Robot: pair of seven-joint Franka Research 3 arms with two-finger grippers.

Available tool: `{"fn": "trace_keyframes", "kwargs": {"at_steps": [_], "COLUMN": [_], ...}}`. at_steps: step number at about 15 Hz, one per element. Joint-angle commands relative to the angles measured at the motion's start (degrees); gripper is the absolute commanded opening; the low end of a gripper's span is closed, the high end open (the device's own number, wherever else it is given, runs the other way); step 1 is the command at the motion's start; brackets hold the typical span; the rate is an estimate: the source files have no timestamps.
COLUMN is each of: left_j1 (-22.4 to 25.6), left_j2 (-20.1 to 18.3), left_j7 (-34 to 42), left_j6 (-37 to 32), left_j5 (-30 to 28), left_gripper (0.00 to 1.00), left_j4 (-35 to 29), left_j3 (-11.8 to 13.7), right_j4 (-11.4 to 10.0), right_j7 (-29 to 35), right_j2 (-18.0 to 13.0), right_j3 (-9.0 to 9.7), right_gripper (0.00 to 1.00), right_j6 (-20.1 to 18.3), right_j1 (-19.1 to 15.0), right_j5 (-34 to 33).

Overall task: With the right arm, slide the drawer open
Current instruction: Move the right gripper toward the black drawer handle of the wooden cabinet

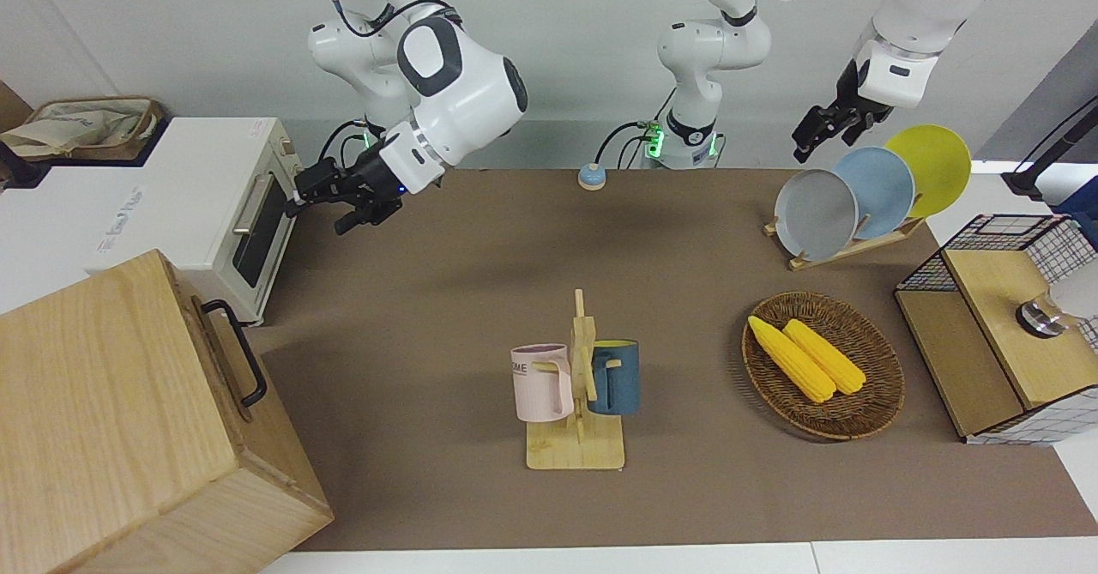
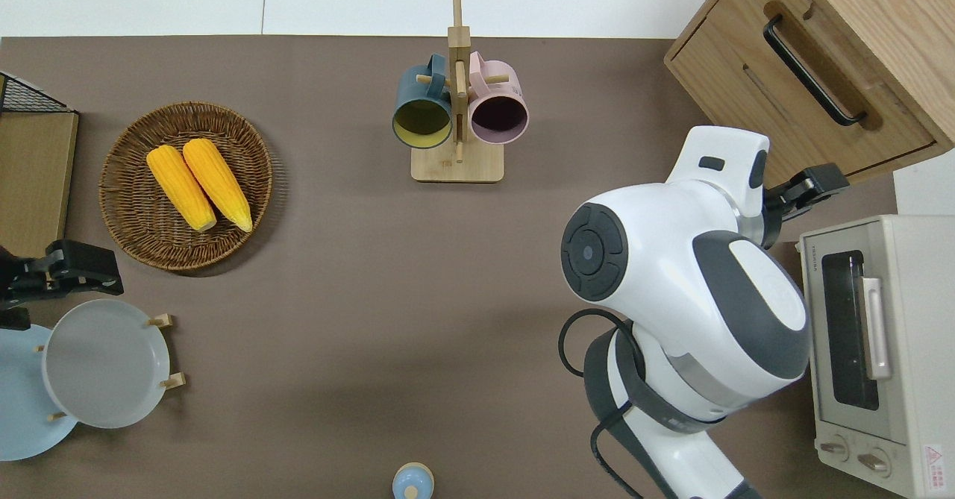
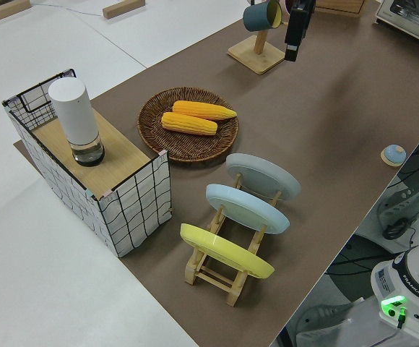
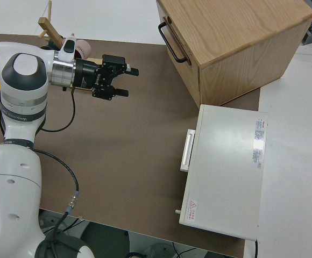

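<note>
Brown tabletop (image 1: 480, 299), seemingly matte

drawer (image 2: 802, 104) light wood | handle (image 2: 812, 71) black | toaster oven (image 2: 880, 350) white

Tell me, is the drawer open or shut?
Shut: the drawer front sits flush with the cabinet, and the open right gripper hasn't touched its handle.

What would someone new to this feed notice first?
Probably the right gripper, fingers open, hanging above the brown mat near the wooden cabinet, whose drawer is shut with its black handle untouched. Next, two bright yellow corn cobs in a wicker basket toward the left arm's end; that arm is parked.
</note>
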Motion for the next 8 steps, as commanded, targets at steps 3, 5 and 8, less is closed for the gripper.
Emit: {"fn": "trace_keyframes", "kwargs": {"at_steps": [3, 5, 8], "left_j1": [-0.24, -0.24, -0.24], "left_j2": [-0.49, -0.49, -0.49], "left_j7": [0.64, 0.55, 0.55], "left_j6": [-0.12, -0.12, -0.12], "left_j5": [-0.21, -0.21, -0.21], "left_gripper": [0.99, 0.99, 0.99], "left_j4": [0.02, 0.02, 0.02], "left_j3": [0.29, 0.29, 0.29], "right_j4": [-0.08, 0.10, 0.10], "right_j7": [1.56, 2.00, 2.79], "right_j2": [5.29, 6.44, 7.06], "right_j3": [-0.17, -0.70, -1.31], "right_gripper": [0.987, 0.985, 0.985], "right_j6": [1.60, 3.53, 7.05], "right_j1": [1.30, 0.95, -0.02], "right_j5": [-10.63, -12.48, -15.39]}}
